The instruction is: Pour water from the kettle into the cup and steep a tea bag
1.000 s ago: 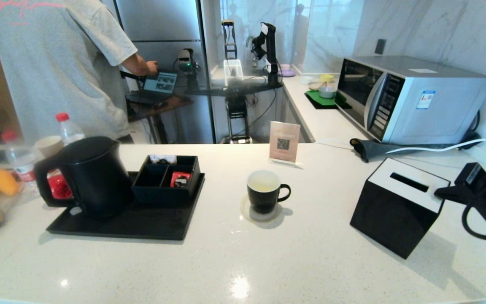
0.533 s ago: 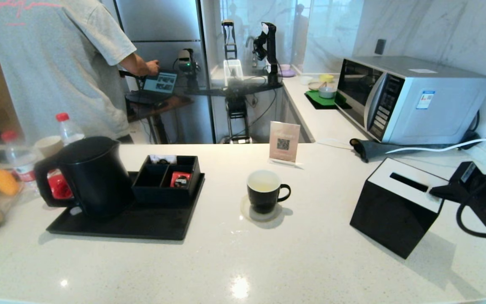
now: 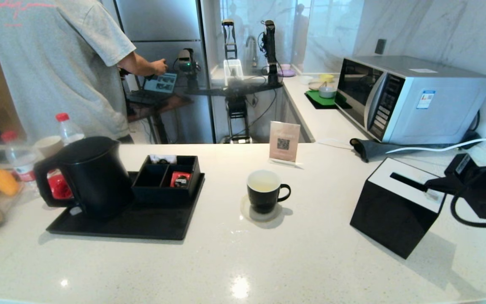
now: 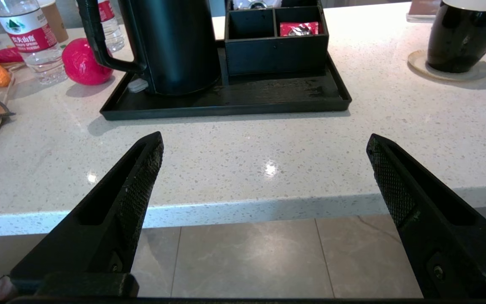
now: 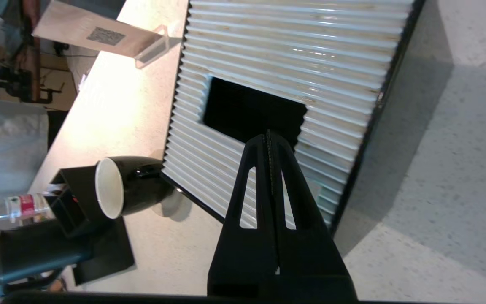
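Observation:
The matte black kettle (image 3: pixel 87 175) (image 4: pixel 175 42) stands upright on the left of a black tray (image 3: pixel 141 226). The black cup (image 3: pixel 264 190) (image 4: pixel 458 38) (image 5: pixel 133 192) sits on a round coaster mid-counter, with faintly yellowish water (image 3: pixel 263 182) inside. A pale tea bag shows just under my right gripper's fingertips. My right gripper (image 3: pixel 428 184) (image 5: pixel 268 134) is shut on the tea bag and hovers over the slotted top of the black tissue box (image 3: pixel 395 211) (image 5: pixel 289 63), well right of the cup. My left gripper (image 4: pixel 264 143) is wide open and empty, low in front of the counter's front edge, facing the tray.
A compartment box holding a red packet (image 3: pixel 179 179) stands on the tray beside the kettle. A QR sign (image 3: pixel 284 141) is behind the cup, and a microwave (image 3: pixel 411 99) is at back right. Bottles (image 3: pixel 68 128) and clutter sit far left. A person (image 3: pixel 57 63) stands beyond the counter.
My right gripper has moved left over the tissue box top. The person's arm has shifted at the laptop. Kettle and cup have not moved.

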Available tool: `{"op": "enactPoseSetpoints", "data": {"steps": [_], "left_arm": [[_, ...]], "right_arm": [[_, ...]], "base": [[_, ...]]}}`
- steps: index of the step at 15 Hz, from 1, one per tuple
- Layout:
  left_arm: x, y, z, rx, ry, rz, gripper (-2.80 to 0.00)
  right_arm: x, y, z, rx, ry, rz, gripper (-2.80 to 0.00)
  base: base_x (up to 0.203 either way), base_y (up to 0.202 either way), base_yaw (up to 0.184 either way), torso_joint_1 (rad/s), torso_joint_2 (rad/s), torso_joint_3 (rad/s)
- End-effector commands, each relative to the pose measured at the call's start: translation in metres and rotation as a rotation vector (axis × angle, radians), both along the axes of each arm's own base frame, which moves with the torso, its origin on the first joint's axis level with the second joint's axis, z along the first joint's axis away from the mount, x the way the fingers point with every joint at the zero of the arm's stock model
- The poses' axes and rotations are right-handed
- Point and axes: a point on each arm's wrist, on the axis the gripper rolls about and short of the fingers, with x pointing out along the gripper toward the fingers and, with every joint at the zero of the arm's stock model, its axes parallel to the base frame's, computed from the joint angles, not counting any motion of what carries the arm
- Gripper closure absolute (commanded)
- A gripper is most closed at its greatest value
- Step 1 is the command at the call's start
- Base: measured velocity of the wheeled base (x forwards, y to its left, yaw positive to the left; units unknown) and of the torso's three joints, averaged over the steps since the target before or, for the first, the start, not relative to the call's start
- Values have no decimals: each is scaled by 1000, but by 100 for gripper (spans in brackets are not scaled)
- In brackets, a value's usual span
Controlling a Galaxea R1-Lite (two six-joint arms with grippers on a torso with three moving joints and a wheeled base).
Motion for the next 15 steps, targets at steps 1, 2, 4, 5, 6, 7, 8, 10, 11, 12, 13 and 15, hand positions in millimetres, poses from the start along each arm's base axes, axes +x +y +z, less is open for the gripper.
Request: {"op": "enactPoseSetpoints", "data": {"steps": [1, 2, 4, 5, 6, 7, 8, 10, 11, 12, 13, 15], "left_arm": [[0, 0, 0, 0, 0, 0, -280], [0, 0, 0, 0, 0, -1, -280], [0, 0, 0, 0, 0, -1, -280], [0, 0, 0, 1, 0, 1, -280], [0, 0, 0, 0, 0, -1, -280], [0, 0, 0, 0, 0, 1, -280], [0, 0, 0, 0, 0, -1, -280], [0, 0, 0, 0, 0, 0, -280], [0, 0, 0, 0, 0, 0, -280], [0, 0, 0, 0, 0, -1, -280], [0, 0, 0, 0, 0, -1, -280], [0, 0, 0, 0, 0, -1, -280]], "right_arm": [[6, 4, 4, 12, -10, 8, 0], [6, 4, 4, 12, -12, 10, 0], [6, 4, 6, 12, -16, 10, 0], [5, 4, 6, 10, -13, 9, 0], [2, 4, 7, 9, -15, 6, 0], [-1, 3, 9, 8, -21, 3, 0], [-3, 3, 10, 7, -20, 0, 0], [-8, 3, 10, 7, 0, 0, 0], [-9, 3, 10, 7, 4, 0, 0], [-11, 3, 8, 6, 12, -1, 0], [-12, 4, 7, 4, 22, -2, 0], [-13, 3, 4, -12, 46, -12, 0]], "base": [[0, 0, 0, 0, 0, 0], [0, 0, 0, 0, 0, 0], [0, 0, 0, 0, 0, 0], [0, 0, 0, 0, 0, 0], [0, 0, 0, 0, 0, 0], [0, 0, 0, 0, 0, 0], [0, 0, 0, 0, 0, 0], [0, 0, 0, 0, 0, 0], [0, 0, 0, 0, 0, 0], [0, 0, 0, 0, 0, 0], [0, 0, 0, 0, 0, 0], [0, 0, 0, 0, 0, 0]]}}
